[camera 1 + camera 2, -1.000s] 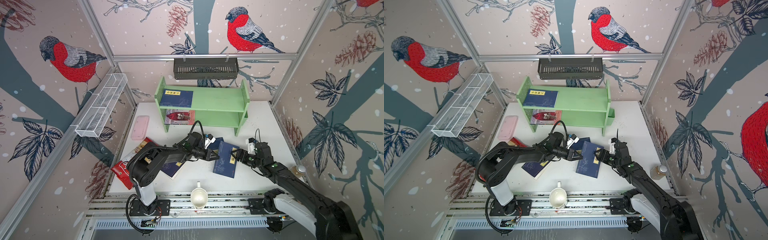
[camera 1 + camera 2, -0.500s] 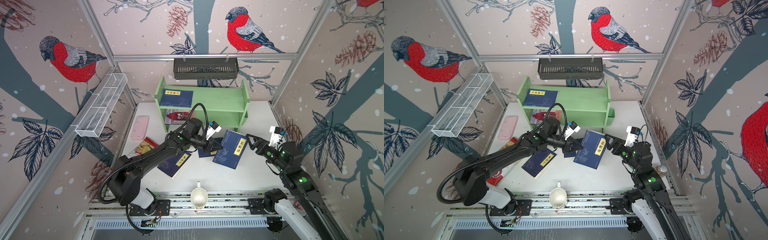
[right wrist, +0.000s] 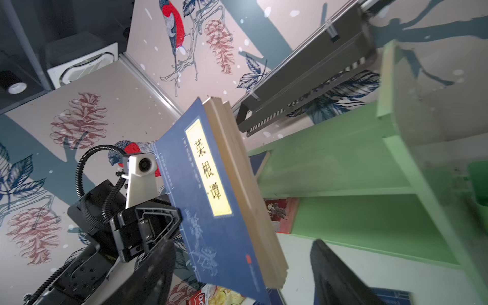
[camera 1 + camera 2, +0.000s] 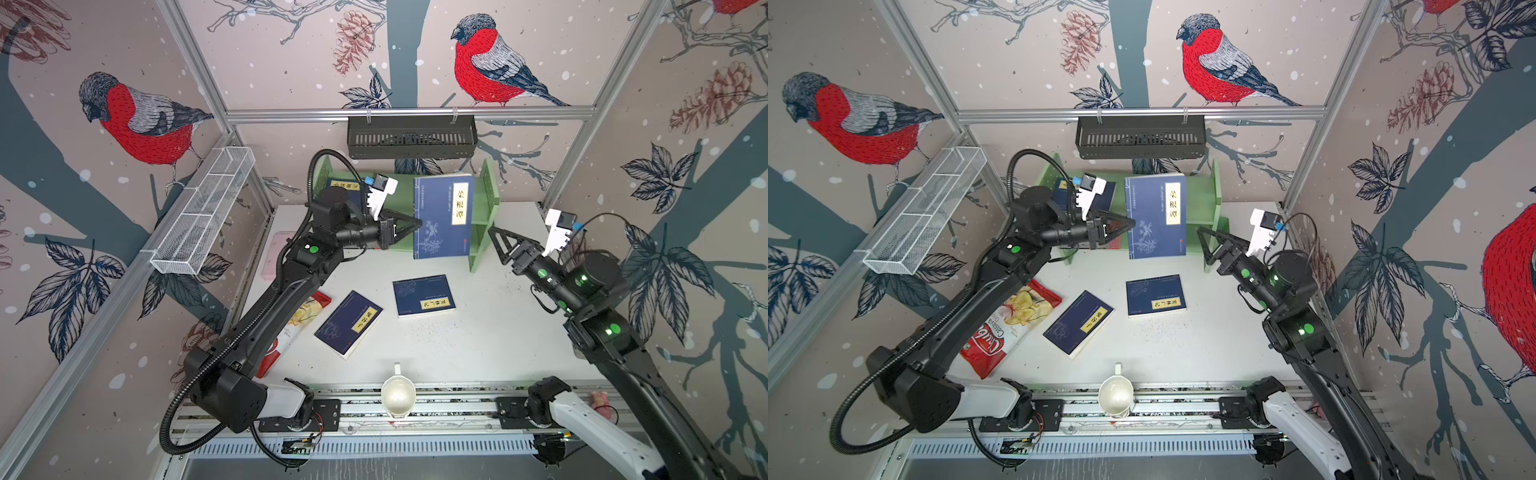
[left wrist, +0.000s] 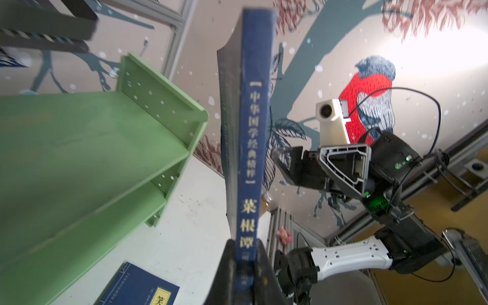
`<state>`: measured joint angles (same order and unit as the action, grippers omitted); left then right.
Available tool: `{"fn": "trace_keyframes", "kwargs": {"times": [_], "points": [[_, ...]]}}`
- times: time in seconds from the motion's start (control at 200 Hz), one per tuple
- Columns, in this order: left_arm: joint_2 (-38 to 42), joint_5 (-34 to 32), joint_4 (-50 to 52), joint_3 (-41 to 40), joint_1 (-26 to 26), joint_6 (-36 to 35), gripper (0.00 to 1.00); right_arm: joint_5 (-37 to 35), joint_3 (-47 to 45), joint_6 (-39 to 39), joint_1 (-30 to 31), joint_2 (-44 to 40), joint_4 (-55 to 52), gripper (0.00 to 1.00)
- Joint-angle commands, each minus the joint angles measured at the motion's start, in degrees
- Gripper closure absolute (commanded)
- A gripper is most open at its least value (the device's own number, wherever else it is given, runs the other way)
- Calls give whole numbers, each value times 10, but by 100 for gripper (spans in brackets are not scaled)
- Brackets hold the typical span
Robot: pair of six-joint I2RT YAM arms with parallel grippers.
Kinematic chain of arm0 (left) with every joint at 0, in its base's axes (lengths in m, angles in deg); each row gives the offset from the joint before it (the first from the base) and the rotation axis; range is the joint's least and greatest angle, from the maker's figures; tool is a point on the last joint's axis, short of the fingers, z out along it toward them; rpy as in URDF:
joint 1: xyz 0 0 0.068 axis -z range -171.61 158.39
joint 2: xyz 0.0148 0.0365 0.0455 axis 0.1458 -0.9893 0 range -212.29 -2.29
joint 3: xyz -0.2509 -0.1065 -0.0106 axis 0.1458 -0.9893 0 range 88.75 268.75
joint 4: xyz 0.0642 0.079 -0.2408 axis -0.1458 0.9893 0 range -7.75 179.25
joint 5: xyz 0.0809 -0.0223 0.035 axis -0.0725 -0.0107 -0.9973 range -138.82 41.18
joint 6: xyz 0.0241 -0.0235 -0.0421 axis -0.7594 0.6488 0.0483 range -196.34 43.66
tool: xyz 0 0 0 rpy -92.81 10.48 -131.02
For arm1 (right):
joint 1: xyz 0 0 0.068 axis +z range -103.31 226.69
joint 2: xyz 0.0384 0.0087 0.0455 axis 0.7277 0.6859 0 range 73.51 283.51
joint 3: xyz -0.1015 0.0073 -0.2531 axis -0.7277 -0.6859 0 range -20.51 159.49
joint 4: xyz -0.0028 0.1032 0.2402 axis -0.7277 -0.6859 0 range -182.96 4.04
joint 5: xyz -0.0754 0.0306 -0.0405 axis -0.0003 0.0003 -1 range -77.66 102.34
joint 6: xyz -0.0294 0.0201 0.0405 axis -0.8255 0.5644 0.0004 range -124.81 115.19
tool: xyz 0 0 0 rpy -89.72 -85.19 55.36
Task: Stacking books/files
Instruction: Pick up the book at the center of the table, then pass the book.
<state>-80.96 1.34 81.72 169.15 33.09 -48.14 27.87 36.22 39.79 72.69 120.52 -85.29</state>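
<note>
Sitting at the front edge of the table point(image 4: 478, 345) is a white cup point(image 4: 398, 395). Behind it the slanted navy book point(image 4: 349, 323) lies flat beside a red crisp bag point(image 4: 1009, 320), the straight navy book point(image 4: 424, 296) flat just beyond. Farther back the left gripper point(image 4: 417, 224) is clamped on the spine edge of the raised navy book point(image 4: 444, 216), in the air before the green shelf point(image 4: 482, 232). The right gripper point(image 4: 496, 245) gapes empty nearby. The last navy book point(image 4: 1108, 198) lies on the shelf top, the pink-and-red book point(image 3: 280, 214) on the lower level.
</note>
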Motion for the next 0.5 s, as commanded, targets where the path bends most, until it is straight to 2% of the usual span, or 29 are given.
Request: {"fn": "trace_keyframes", "kwargs": {"times": [0.0, 0.1, 0.21, 0.41, 0.495], "points": [[-3, 12, -150, 15, -41, 142, 100, -13, 58, -43, 59, 61, 48, 19], [-11, 7, -223, 25, -79, 232, 100, -35, 98, -57, 116, 120, 69, 19], [-18, 0, -287, 34, -114, 301, 100, -38, 109, -53, 151, 170, 111, 18], [-23, -20, -370, 17, -192, 411, 100, -21, 109, -26, 175, 222, 191, 18], [-22, -22, -392, 0, -212, 434, 100, -8, 107, -9, 178, 244, 229, 18]]}}
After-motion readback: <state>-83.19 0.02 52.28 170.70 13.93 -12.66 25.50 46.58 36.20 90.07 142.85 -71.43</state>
